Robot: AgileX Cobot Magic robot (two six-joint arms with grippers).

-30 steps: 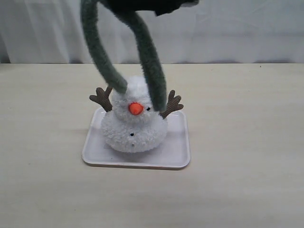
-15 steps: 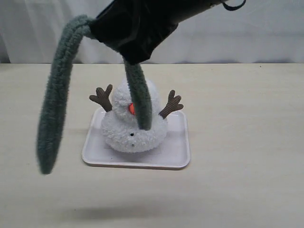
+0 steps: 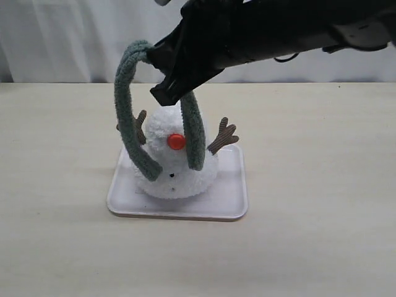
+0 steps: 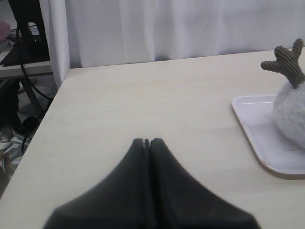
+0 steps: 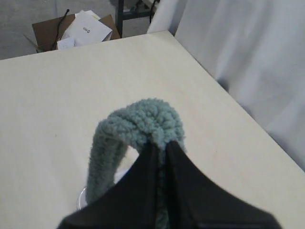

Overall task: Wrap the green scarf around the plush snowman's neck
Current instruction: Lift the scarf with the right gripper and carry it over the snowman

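Note:
The white plush snowman (image 3: 174, 167) with an orange nose and brown twig arms stands on a white tray (image 3: 229, 201). My right gripper (image 3: 162, 80) hangs above its head, shut on the middle of the green scarf (image 3: 127, 117). The scarf's two ends dangle in front of the snowman: one over its left side, one (image 3: 193, 133) just right of the nose. The neck shows between them. In the right wrist view the scarf (image 5: 143, 121) loops out of the closed jaws (image 5: 162, 145). My left gripper (image 4: 147, 141) is shut and empty, low over the table, to the left of the tray (image 4: 257, 138).
A white curtain (image 3: 62, 37) hangs behind the table's far edge. In the left wrist view the table's edge (image 4: 43, 129) drops off to cables and clutter. A cardboard box with papers (image 5: 71, 28) lies on the floor beyond the table.
My right arm has come down and forward over the snowman. The scarf's left end swung far out to the left, then back in against the snowman's side.

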